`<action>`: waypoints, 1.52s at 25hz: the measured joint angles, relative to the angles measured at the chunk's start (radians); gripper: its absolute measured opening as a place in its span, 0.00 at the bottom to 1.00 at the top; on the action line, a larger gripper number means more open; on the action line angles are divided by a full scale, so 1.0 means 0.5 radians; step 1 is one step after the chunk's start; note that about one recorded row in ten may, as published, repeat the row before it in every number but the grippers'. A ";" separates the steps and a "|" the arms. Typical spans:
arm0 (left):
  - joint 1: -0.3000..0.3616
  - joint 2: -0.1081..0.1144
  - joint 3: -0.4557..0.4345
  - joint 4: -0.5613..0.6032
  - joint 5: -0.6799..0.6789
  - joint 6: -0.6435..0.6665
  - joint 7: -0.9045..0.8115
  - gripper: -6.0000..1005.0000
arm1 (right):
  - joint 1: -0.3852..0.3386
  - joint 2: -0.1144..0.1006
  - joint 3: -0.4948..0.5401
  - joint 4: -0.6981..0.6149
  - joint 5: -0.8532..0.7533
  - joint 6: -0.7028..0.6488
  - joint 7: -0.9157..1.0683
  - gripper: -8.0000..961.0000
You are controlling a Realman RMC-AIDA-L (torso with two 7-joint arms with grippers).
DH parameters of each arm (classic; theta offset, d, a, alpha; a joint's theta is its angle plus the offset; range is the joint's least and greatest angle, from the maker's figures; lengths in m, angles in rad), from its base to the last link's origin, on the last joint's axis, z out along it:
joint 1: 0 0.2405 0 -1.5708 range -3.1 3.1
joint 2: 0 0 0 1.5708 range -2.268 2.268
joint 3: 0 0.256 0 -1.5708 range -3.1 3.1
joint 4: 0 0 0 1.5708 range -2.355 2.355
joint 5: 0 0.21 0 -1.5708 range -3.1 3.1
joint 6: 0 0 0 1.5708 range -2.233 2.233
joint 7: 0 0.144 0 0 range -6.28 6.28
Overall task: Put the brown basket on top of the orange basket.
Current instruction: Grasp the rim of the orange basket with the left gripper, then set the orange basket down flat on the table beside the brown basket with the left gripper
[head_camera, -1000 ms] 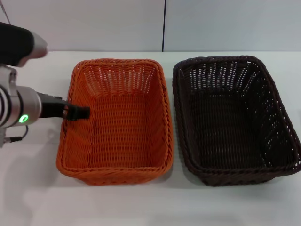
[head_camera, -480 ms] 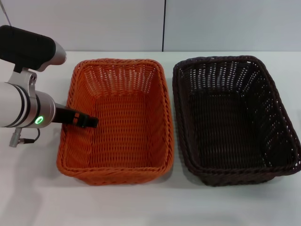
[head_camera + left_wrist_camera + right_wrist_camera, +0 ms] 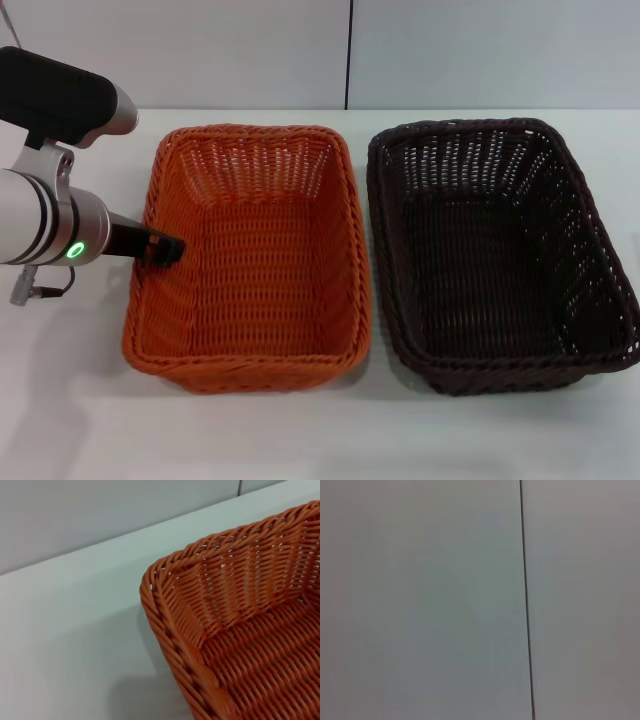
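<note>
bright orange woven basket (image 3: 250,260), dark brown woven basket (image 3: 500,260), white table (image 3: 300,430)

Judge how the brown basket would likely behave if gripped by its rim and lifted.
The brown basket is open weave and empty, so probably light for its size. Its thick braided rim suggests it would hold its shape, perhaps flexing slightly. Lifted from one side, it would likely tilt.

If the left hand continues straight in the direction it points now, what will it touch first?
Probably the orange basket. The left hand points down toward the robot's right, its tip over that basket's left rim. Going straight, it would likely meet the basket's left wall, though its height is unclear.
</note>
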 joint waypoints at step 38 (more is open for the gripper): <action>-0.117 0.011 -0.643 -0.292 -0.494 -0.586 2.636 0.25 | 0.018 -0.007 0.020 -0.005 0.000 0.000 0.000 0.73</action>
